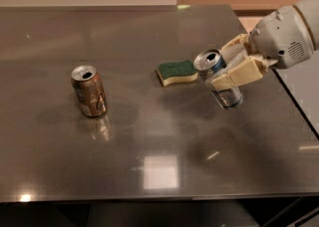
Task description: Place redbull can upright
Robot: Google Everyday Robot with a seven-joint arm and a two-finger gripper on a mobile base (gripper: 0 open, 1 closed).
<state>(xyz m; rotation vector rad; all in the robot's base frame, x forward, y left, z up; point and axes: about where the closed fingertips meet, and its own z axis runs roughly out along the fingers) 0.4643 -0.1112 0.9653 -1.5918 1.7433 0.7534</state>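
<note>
The redbull can is a slim blue-and-silver can, still clearly tilted with its open silver top facing up and left. It is at the right of the steel table, just right of the sponge. My gripper comes in from the right and is shut on the can's upper half, its cream fingers on either side. The can's bottom is still clear of the tabletop.
A green-and-yellow sponge lies just left of the can. A wider brown-gold can stands upright at the left. The table's right edge runs close behind the gripper.
</note>
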